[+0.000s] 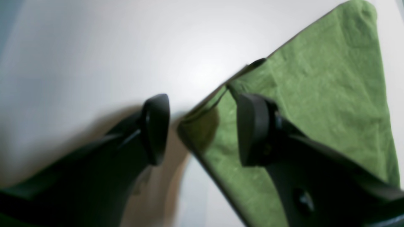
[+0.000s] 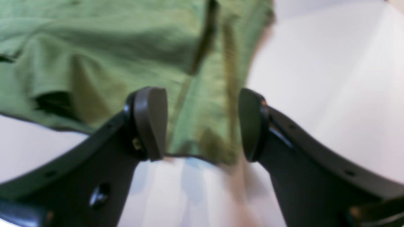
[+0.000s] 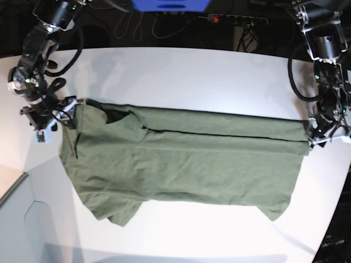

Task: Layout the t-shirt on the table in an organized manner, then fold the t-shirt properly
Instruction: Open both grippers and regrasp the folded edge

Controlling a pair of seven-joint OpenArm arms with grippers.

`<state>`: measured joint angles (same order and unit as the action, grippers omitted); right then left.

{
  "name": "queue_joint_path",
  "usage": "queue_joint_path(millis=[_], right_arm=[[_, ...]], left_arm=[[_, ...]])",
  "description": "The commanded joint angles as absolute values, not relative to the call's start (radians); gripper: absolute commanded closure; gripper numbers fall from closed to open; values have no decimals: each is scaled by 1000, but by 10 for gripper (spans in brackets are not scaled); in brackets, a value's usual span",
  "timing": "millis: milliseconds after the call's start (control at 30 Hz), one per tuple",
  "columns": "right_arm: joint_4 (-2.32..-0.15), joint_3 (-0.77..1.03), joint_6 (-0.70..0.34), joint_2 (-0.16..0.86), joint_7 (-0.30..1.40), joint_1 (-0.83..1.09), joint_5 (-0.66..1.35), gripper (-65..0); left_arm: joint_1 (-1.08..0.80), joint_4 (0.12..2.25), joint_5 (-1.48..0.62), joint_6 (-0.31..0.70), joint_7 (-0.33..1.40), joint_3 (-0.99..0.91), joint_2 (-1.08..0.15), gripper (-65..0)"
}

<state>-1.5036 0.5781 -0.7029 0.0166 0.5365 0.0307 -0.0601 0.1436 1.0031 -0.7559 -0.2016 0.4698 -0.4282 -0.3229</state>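
Note:
The olive-green t-shirt [image 3: 181,159] lies spread lengthwise across the white table [image 3: 192,71], its upper part folded over along a long dark crease. My left gripper [image 3: 310,138] is at the shirt's right end. In the left wrist view that gripper [image 1: 205,129] is open, and a corner of the t-shirt [image 1: 315,94] reaches into the gap above the table [image 1: 94,47]. My right gripper [image 3: 67,107] is at the shirt's left end. In the right wrist view it [image 2: 202,124] is open, with the t-shirt's [image 2: 94,47] hem between its fingers over the table [image 2: 331,78].
A power strip [image 3: 236,19] and cables run behind the table's far edge. The table's edge curves in at the near right [image 3: 323,219] and drops off at the near left [image 3: 24,181].

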Motion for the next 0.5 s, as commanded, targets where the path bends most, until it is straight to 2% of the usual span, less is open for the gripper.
queue_joint_path(millis=[0,167,467], right_arm=[[-1524,590,-698,27,512,15,-45,-362],[-1524,611,-698,30,512,22,-47,-362],[-1549,613,-698,51,519,65,-47,-364]], left_arm=[[174,997,-759,-194,460,-404,-341,-332],[200,915,-759,-194,458,-354,-341,-332],[168,920,-765,-194,469,-357,-344,-329]])
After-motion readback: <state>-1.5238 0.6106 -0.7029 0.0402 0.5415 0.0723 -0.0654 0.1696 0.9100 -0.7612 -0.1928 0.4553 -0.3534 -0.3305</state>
